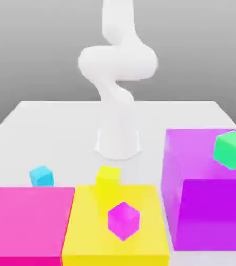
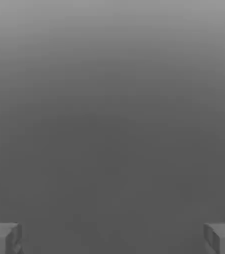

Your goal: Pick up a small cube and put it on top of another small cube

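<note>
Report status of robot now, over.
Claw open, empty. Small light-blue cube on table, not stacked. Large pink block partly hides its base.

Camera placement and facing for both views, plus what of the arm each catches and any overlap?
Exterior view: off the arm, its mount not on record; faces the arm's base across the white table, looking somewhat down on the blocks, with the arm's links in shot.
Hand view: on the hand, looking out past the tool, whose two fingertips stand wide apart; beyond them, plain grey, target unclear.
Shared: no block or cube I can match; only the robot itself, different parts.
</note>
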Controlling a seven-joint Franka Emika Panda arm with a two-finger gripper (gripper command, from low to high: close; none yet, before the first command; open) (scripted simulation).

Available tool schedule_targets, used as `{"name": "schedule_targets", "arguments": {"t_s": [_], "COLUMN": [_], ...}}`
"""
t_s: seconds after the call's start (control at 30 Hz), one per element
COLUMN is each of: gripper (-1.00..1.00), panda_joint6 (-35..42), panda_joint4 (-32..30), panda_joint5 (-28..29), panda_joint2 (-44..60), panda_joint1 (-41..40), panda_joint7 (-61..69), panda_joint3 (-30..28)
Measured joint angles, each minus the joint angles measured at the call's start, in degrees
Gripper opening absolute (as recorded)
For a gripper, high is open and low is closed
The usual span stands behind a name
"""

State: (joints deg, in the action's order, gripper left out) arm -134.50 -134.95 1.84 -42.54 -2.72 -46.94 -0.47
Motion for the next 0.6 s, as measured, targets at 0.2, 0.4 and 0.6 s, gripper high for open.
{"name": "schedule_targets", "arguments": {"t_s": [0.2, 0.4, 0.6], "gripper": [0.0, 0.0, 0.0], "panda_joint6": [-6.58, -12.95, -19.39], "panda_joint4": [-7.73, -15.23, -22.73], "panda_joint5": [3.96, 7.17, 9.41], "panda_joint2": [8.1, 15.93, 23.66], "panda_joint1": [-6.87, -13.47, -19.67], "panda_joint7": [-2.28, -3.98, -4.84], "panda_joint3": [-2.26, -6.02, -10.96]}}
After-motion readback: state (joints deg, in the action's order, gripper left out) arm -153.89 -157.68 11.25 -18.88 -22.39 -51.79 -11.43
